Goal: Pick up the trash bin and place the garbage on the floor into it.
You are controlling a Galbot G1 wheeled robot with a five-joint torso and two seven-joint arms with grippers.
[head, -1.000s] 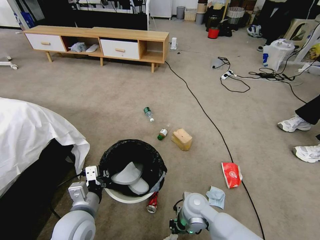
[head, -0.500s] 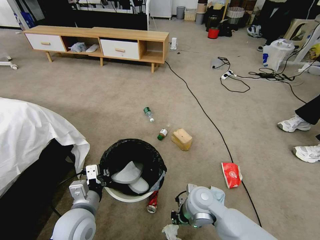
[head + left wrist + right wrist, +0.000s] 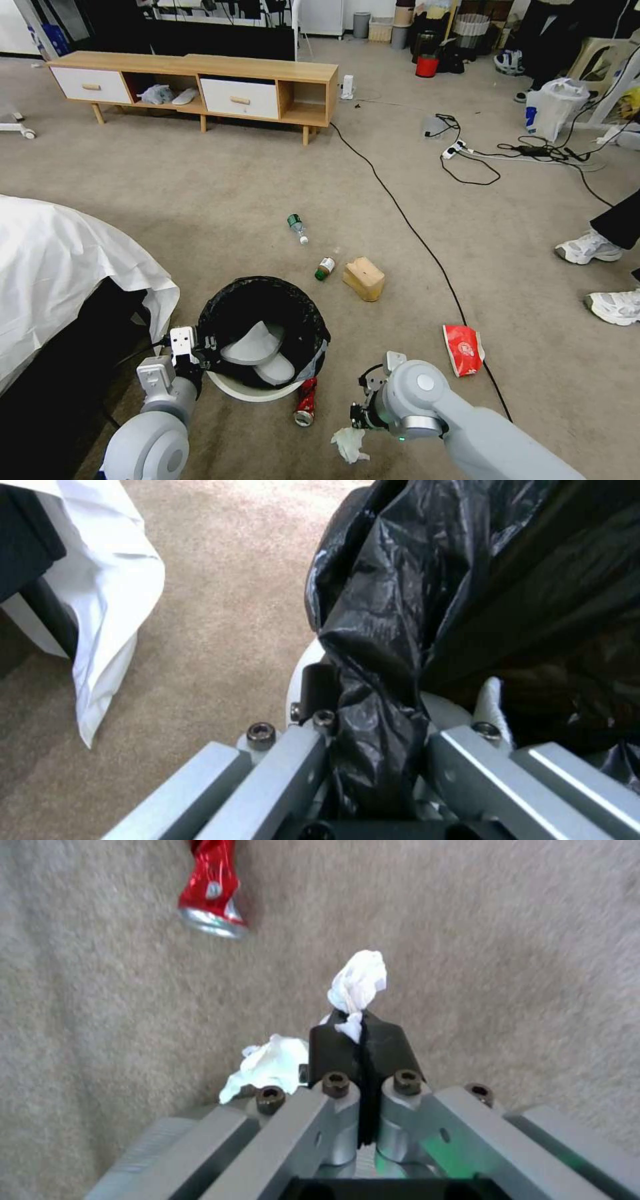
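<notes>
The trash bin [image 3: 267, 300], white with a black bag over its rim, stands on the floor [image 3: 220, 200] in front of me with grey slippers [image 3: 257, 350] inside. My left gripper [image 3: 200, 352] is shut on the bin's rim and bag [image 3: 373, 690] at its left side. My right gripper [image 3: 357, 421] hangs low to the right of the bin, shut on a white crumpled tissue [image 3: 350, 443] [image 3: 360, 977]. A crushed red can [image 3: 306, 403] [image 3: 212, 895] lies against the bin's base. Farther off lie a red snack packet [image 3: 463, 349], a tan box [image 3: 363, 278], a small green-capped bottle [image 3: 325, 268] and a green-labelled clear bottle [image 3: 297, 228].
A bed under a white sheet [image 3: 60, 267] stands close on the left. A black cable [image 3: 427, 253] runs across the carpet past the packet. A person's sneakers [image 3: 590, 247] are at the right edge. A low wooden cabinet [image 3: 200, 87] is at the back.
My right arm has swung up and to the right, bringing the white tissue into view in its gripper. The left gripper stays on the bin rim, which has barely shifted.
</notes>
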